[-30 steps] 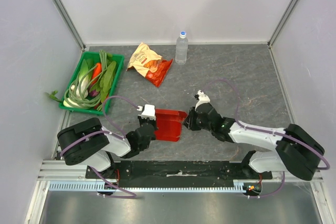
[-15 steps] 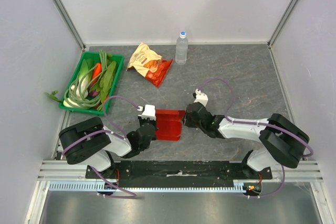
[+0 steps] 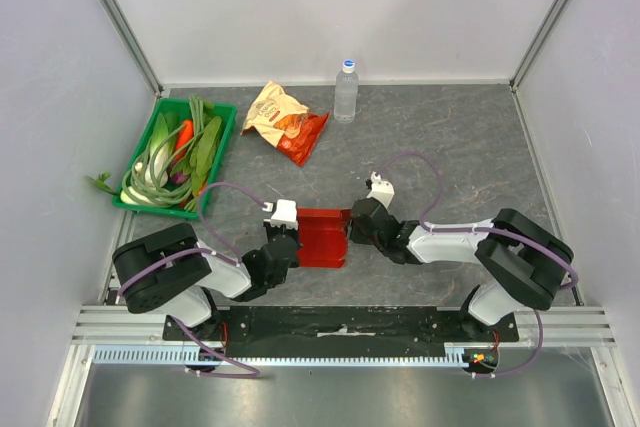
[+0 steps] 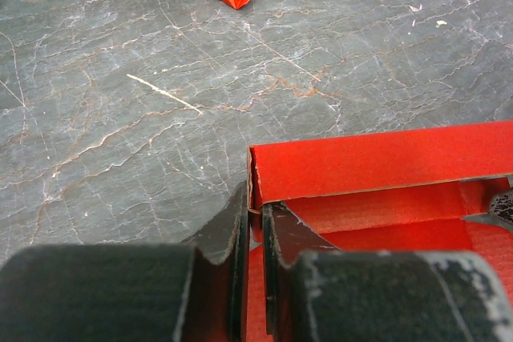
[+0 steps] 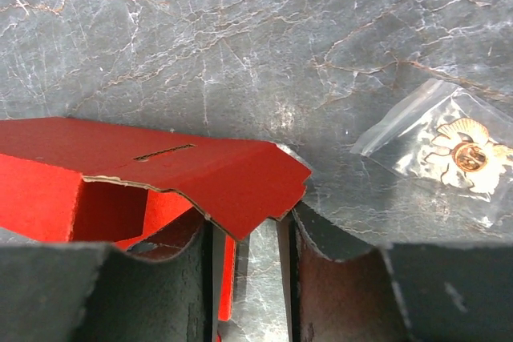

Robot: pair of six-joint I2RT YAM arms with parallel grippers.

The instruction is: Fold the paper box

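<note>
The red paper box (image 3: pixel 322 237) lies partly folded on the grey table between both arms. My left gripper (image 3: pixel 289 247) is at its left side. In the left wrist view the left gripper (image 4: pixel 255 215) is shut on the upright left wall of the box (image 4: pixel 377 162), at a corner crease. My right gripper (image 3: pixel 353 228) is at the box's right edge. In the right wrist view the right gripper (image 5: pixel 247 239) is open, with a thin red wall edge just inside its left finger and table showing in the gap. A raised flap of the box (image 5: pixel 200 167) hangs over its fingertips.
A green tray (image 3: pixel 216 159) of vegetables stands at the far left. An orange-and-red snack bag (image 3: pixel 285 119) and a water bottle (image 3: pixel 346 92) are at the back. A small clear bag with a pin (image 5: pixel 453 150) lies beyond the right gripper.
My right gripper has come down a little at the box's right edge and opened partway. The left gripper has kept its hold.
</note>
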